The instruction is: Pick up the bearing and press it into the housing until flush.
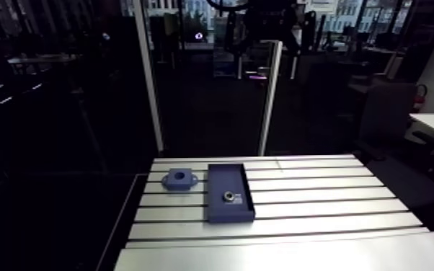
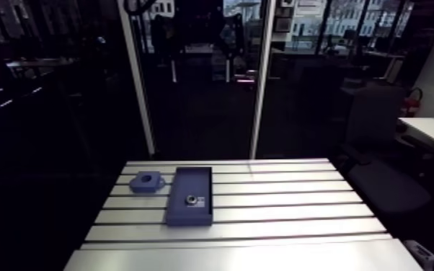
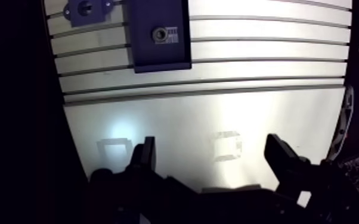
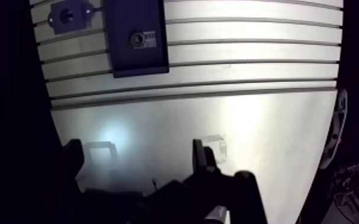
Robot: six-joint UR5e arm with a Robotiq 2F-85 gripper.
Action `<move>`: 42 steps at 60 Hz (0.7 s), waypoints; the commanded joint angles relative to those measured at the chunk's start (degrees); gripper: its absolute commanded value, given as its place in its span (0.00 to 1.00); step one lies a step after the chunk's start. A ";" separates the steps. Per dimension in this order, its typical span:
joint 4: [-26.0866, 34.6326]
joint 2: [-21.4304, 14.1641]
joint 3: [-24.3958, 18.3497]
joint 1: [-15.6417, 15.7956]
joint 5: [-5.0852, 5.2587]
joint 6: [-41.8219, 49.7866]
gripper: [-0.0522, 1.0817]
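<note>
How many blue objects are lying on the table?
2: the housing and, beside it, the tray, which holds the bearing. Nothing on the table seems to hide another one.

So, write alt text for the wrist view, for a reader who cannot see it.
The open hand hangs empty over the aluminium table. Ahead of it, a bearing lies in a dark blue tray, with the blue housing beside the tray.

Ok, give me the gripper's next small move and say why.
Probably carry the gripper forward until it hangs over the bearing. Its jaws stand open and empty above bare table, while the bearing lies ahead in the blue tray, beside the housing.
</note>
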 commanded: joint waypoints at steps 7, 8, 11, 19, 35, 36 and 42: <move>2.82 -3.43 0.87 0.62 -1.14 -2.02 0.05; 2.82 -3.43 0.87 0.62 -1.14 -2.02 0.05; 2.81 -3.43 0.88 0.62 -1.22 -2.02 0.05; 2.74 -3.43 0.96 0.62 -1.23 -2.02 0.05; 0.75 -3.20 3.09 0.28 -1.15 -1.85 0.05; -0.11 -3.10 3.68 0.19 -1.07 -1.85 0.05; -3.65 -2.67 5.52 0.09 -0.98 -1.85 0.05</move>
